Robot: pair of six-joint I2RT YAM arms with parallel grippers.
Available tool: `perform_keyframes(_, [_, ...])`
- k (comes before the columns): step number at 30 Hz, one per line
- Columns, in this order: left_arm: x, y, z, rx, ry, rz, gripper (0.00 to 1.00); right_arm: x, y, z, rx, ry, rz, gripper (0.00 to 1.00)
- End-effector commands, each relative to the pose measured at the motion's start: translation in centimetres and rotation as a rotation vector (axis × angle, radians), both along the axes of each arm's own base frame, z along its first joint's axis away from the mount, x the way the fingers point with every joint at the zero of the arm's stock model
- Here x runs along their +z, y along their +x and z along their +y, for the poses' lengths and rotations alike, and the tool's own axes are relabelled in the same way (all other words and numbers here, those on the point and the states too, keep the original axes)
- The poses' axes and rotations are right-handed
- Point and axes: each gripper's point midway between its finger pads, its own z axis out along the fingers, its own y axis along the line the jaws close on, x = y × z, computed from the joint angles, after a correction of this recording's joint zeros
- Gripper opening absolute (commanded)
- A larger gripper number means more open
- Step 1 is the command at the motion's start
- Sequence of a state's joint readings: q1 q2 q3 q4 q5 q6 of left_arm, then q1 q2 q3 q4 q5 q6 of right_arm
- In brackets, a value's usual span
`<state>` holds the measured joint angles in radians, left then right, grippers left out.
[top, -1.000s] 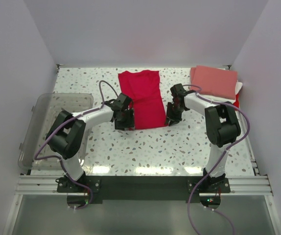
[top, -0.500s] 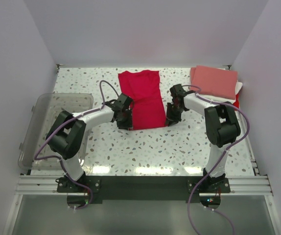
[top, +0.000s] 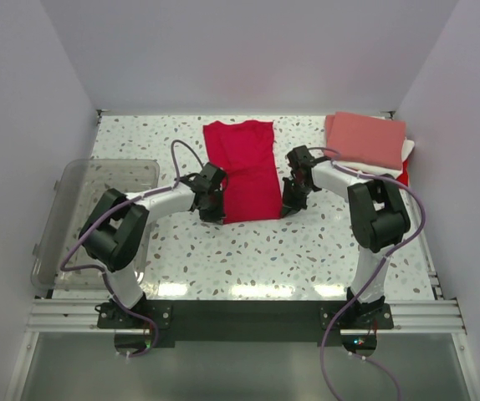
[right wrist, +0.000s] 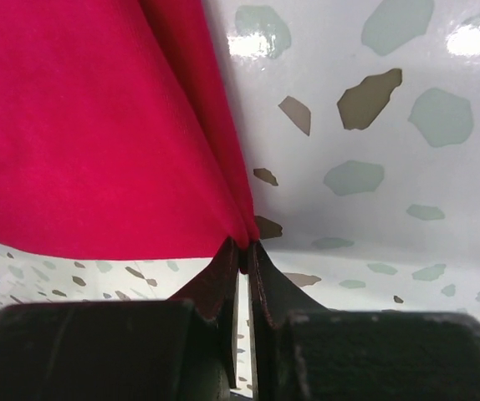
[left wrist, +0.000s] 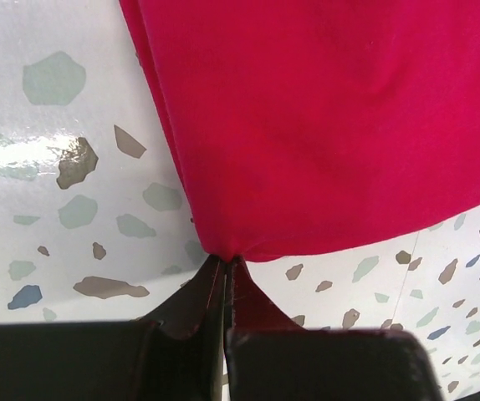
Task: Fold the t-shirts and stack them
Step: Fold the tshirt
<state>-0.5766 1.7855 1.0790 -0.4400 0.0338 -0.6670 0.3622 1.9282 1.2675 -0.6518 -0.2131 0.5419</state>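
Left pincer (left wrist: 225,266) and right pincer (right wrist: 242,251) pinch one crimson t-shirt (top: 247,171).

walls (top: 248,50): plain pale lilac, 3 sides | table (top: 248,251): white speckled terrazzo, glare near front edge

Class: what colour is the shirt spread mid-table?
The t-shirt is crimson red; left wrist view shows it best.

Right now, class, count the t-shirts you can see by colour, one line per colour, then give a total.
Crimson-red t-shirt, laid flat in the middle: 1
Salmon-pink t-shirt, folded, far right: 1
White t-shirt, only an edge showing beneath the pink: 1
Red t-shirt, only an edge showing at the bottom: 1
Total: 4
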Motion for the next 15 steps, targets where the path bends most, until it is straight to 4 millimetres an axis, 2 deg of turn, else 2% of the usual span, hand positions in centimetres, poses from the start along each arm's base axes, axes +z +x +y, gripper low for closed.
perform_keyframes(1, [0.8,0.2,-0.3,-0.044,-0.022,-0.054,0.0,1.4,-0.8,0.7,0.022,0.033,-0.012,0.0])
perform_keyframes(8, [3.4,-0.9,-0.1,-0.108,-0.062,-0.113,0.0,3.5,-1.8,0.9,0.059,0.037,-0.039,0.0])
perform_keyframes(15, [5.5,-3.6,0.3,-0.21,-0.108,-0.146,0.0,5.3,-4.3,0.8,0.118,0.015,-0.041,0.0])
